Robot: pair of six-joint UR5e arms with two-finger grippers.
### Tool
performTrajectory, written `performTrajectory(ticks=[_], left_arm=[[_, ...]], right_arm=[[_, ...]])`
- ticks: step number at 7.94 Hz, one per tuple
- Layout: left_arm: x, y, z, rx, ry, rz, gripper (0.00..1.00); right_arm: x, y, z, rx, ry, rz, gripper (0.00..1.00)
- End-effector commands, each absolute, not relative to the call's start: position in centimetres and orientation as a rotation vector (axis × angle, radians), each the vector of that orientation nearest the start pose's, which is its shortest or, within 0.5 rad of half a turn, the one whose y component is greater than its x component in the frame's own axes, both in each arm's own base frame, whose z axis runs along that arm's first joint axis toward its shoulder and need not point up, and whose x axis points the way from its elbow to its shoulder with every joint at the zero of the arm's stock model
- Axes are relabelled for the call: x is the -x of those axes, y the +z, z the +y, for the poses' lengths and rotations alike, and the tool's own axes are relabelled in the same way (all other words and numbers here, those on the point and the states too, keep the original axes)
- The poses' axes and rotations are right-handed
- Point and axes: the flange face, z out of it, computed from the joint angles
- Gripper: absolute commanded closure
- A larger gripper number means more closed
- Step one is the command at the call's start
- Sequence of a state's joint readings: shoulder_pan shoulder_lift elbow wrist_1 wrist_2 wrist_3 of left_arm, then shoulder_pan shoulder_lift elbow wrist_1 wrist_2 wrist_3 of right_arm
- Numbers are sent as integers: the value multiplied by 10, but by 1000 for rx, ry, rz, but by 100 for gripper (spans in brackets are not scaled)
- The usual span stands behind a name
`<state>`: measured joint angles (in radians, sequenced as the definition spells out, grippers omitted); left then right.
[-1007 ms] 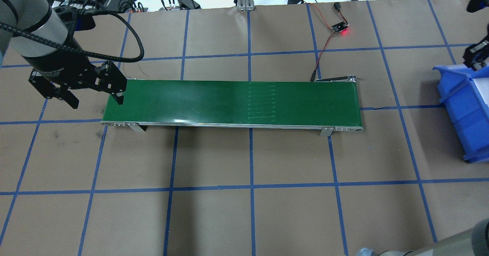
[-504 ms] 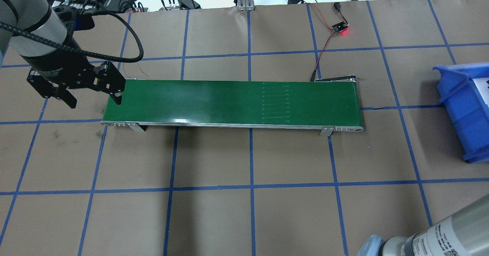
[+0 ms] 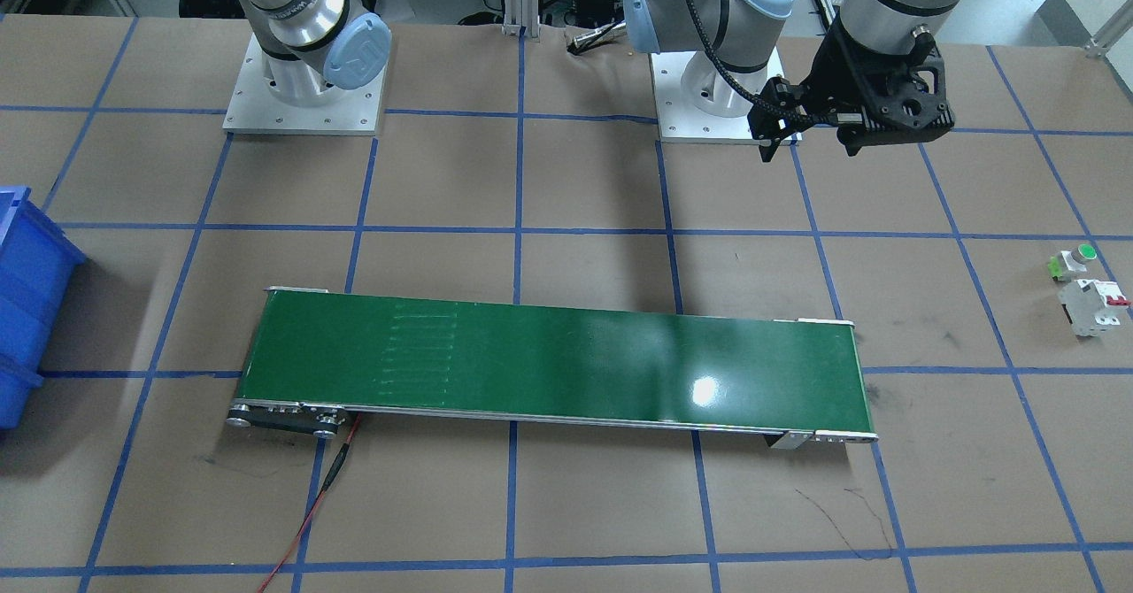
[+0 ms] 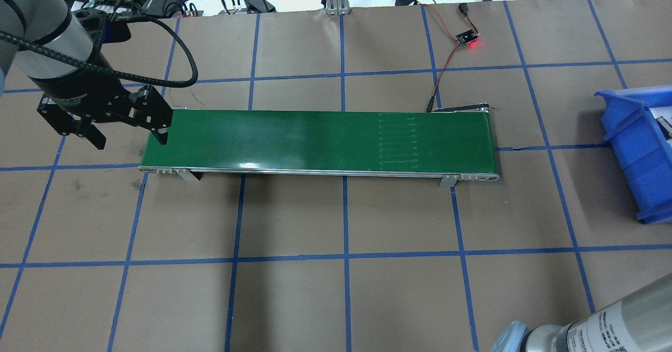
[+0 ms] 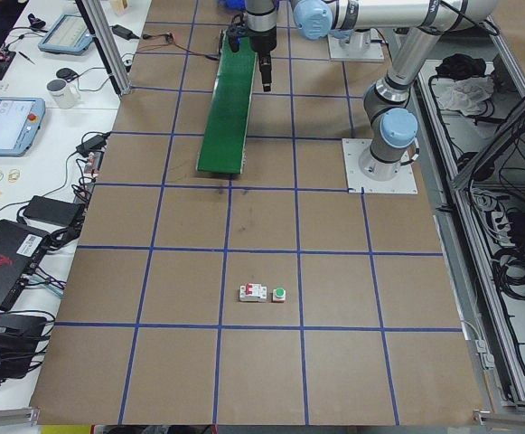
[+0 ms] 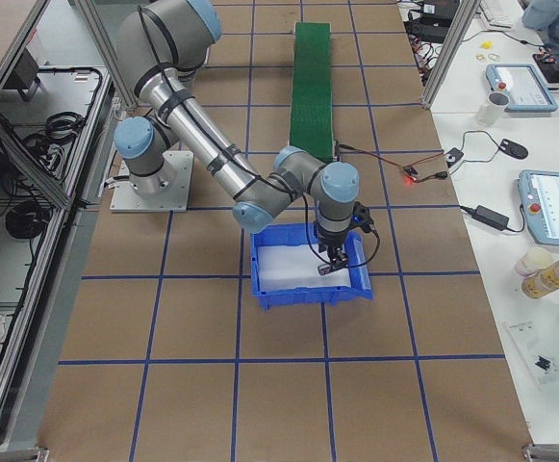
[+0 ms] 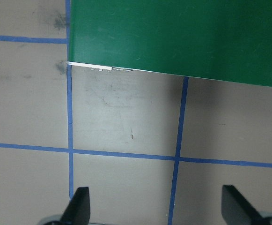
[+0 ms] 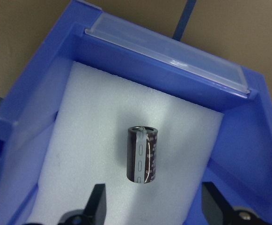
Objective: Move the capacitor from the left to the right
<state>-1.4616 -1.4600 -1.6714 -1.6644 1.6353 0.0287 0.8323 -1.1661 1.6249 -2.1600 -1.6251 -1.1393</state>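
The capacitor (image 8: 143, 155), a black stubby cylinder with a pale stripe, lies on its side on the white foam inside the blue bin (image 8: 33, 108). My right gripper (image 8: 155, 206) hangs open just above it, one finger on each side, touching nothing. In the exterior right view it (image 6: 327, 258) reaches down into the bin (image 6: 308, 294). My left gripper (image 4: 131, 136) is open and empty above the table beside the left end of the green conveyor belt (image 4: 315, 139). It also shows in the front view (image 3: 810, 143) and in its own wrist view (image 7: 157, 206).
A white circuit breaker (image 3: 1095, 305) and a green-capped push button (image 3: 1073, 261) sit on the table at the robot's far left. A small sensor board with a red light (image 4: 467, 39) and its wires lie behind the belt's right end. The bin (image 4: 630, 131) stands to the right of the belt.
My right gripper has left the overhead view at the bin's edge. The seam mark on the belt has moved to the right. My left gripper has barely shifted.
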Motion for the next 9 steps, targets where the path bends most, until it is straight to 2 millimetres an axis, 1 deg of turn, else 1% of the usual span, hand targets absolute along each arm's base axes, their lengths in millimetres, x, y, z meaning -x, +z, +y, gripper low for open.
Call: performTrajectory(ticks=[1,2,3,4,5,6,7,8,9], left_arm=[[80,492,-443,113,97,3078,0],[80,491,-443,113,101,3079,0],[80,488,-442,115,110,3079,0],[80,483,-444,124,124,3079,0],[80,477,-451,143,123,3085,0],[79,476,-453,129,122,3080,0],[79,472,-454,133,138,3081,0],[79,470,-454,132,148,3077,0],[79,470,-452,132,164,3077,0]], right_arm=[[264,398,-537,710,-161,3191,0],[213,439,-531,645,-199,3203,0],[156,465,-527,568,-189,3211,0],[110,477,-524,461,-148,3232,0],[67,486,-519,429,-114,3219,0],[13,502,-508,565,-106,3191,0],[-26,505,-504,551,-104,3189,0],[-52,515,-492,474,-116,3177,0],[-77,515,-486,376,-103,3181,0]])
